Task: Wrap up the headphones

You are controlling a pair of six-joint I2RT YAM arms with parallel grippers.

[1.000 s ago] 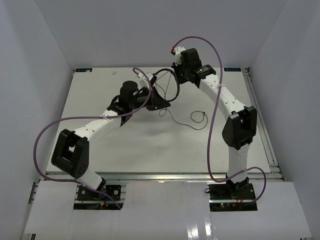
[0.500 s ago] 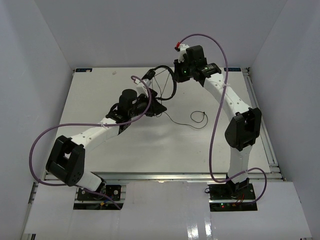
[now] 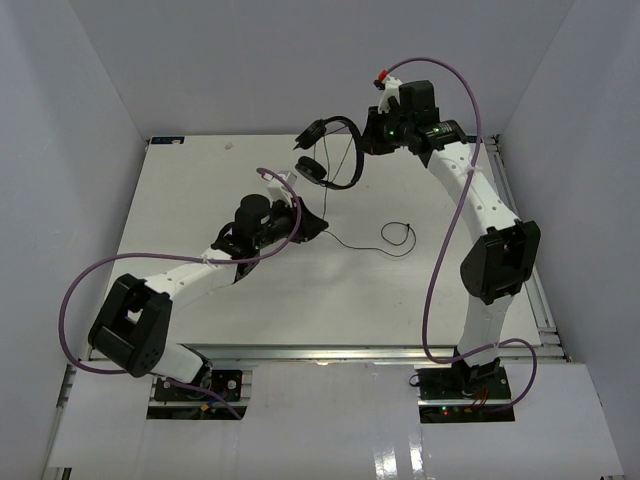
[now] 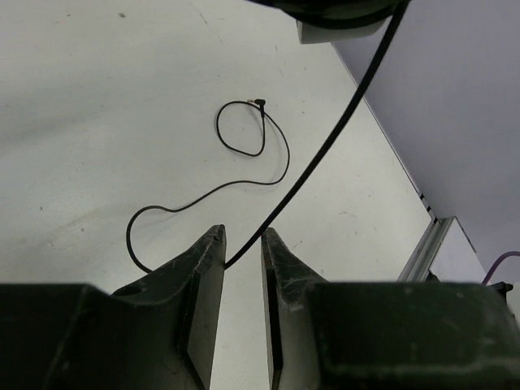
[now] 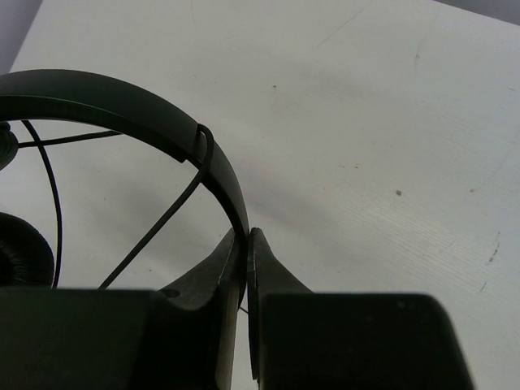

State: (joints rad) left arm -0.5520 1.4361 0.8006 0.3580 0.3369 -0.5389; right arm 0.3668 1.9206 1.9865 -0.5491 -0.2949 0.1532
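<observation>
Right gripper (image 5: 246, 244) clenched tight on headband (image 5: 122, 101) of headphones (image 3: 330, 155), so whole set is held up in air over far part of table (image 3: 190, 190). Earpads (image 3: 312, 171) hang on side facing other arm. Left gripper (image 4: 242, 244) sits well above table, jaws a bit apart, not pinching anything. Cord (image 4: 325, 150) just runs through gap between them. Rest of cord lies on table, ends in small loop with plug (image 4: 259, 102).
</observation>
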